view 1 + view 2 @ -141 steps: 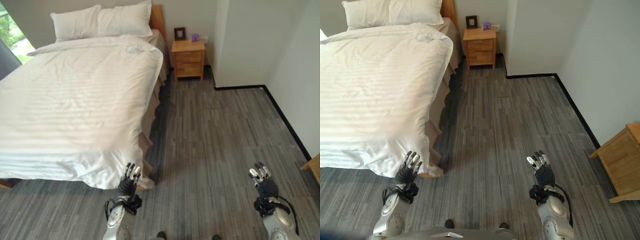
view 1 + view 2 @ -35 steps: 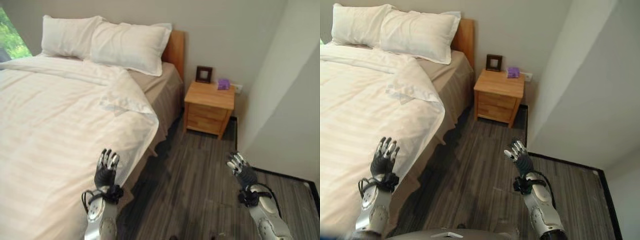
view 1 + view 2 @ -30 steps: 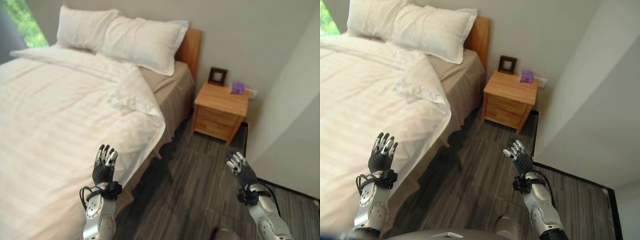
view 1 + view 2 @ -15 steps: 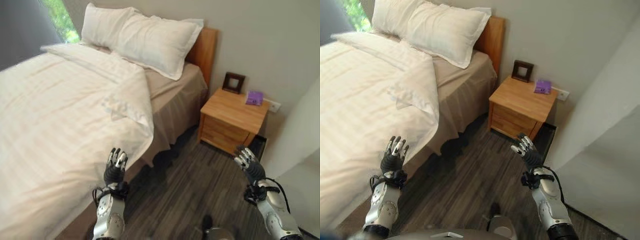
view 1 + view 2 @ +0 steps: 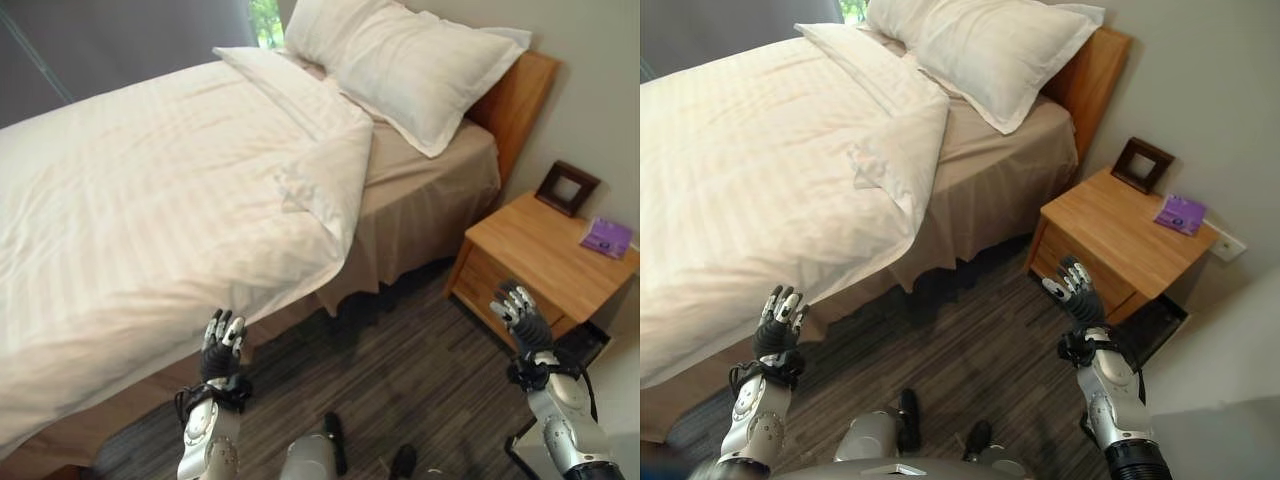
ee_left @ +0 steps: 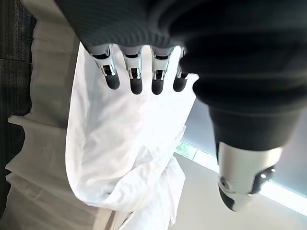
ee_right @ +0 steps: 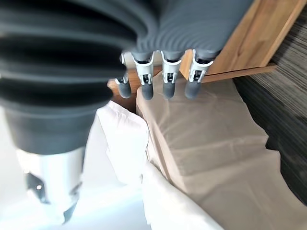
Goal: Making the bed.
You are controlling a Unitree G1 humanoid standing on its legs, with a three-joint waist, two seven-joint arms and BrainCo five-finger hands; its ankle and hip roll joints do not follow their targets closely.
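- Since the earlier frames the camera has swung toward the head of the bed; both arms have kept their raised, empty pose.
- Left hand [image 5: 222, 345]: fingers straight and spread, holding nothing; it hovers above the hanging edge of the duvet [image 5: 150, 200], not touching it.
- Right hand [image 5: 520, 315]: fingers likewise extended, empty, in front of the nightstand [image 5: 545, 255].
- Bed: white striped duvet, its top corner folded back [image 5: 325, 185] ahead of the left hand; beyond the fold, bare beige sheet [image 5: 420, 180] and two white pillows [image 5: 400, 60] against a wooden headboard [image 5: 520, 95].
- Nightstand: light wood, drawer front facing the right hand; on top stand a dark frame [image 5: 567, 187] and a small purple item [image 5: 606, 238].
- Left wrist view: the duvet's folded corner [image 6: 144, 187] shows past the fingertips [image 6: 135, 86].
- Right wrist view: beige skirt [image 7: 211, 139] hanging in soft folds; wood-grain plank floor [image 7: 283, 96].
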